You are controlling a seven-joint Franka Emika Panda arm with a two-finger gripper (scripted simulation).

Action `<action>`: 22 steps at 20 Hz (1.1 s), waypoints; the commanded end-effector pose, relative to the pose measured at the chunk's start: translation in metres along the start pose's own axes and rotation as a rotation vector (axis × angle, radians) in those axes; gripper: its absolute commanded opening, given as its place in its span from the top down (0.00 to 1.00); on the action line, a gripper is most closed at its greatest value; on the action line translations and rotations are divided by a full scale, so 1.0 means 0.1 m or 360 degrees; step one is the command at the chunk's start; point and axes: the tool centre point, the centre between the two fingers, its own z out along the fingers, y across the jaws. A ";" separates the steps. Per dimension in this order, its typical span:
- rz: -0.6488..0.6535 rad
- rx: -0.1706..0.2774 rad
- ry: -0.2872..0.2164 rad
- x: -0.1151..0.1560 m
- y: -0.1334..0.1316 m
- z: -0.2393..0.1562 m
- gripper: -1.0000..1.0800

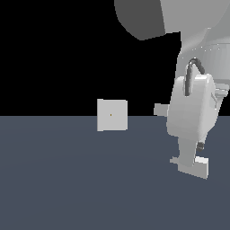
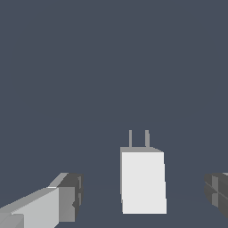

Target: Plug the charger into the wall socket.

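The pincer (image 2: 142, 196) stands wide open, holding nothing, its two fingers (image 2: 67, 198) clear on either side of the one charger (image 2: 142, 182) lying between them on the bench (image 2: 111, 67). One wall socket (image 1: 112, 115) stands upright, well apart from the pincer.

The charger (image 2: 142, 180) looks like smooth, matt white plastic, its two prongs a dull grey. The wall socket (image 1: 112, 115) is a flat, matt white plate. The floor (image 1: 67, 179) is an even, matt slate-blue without texture. The gripper (image 2: 144, 196) fingertips (image 2: 71, 196) look matt dark grey.
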 end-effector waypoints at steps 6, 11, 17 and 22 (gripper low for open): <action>-0.0003 0.0001 0.0000 -0.03 0.00 0.23 0.04; -0.0003 0.0001 0.0000 -0.03 0.00 0.24 1.00; -0.0003 0.0001 0.0000 -0.03 0.00 0.24 1.00; 0.0004 0.0000 0.0000 -0.01 0.00 0.24 1.00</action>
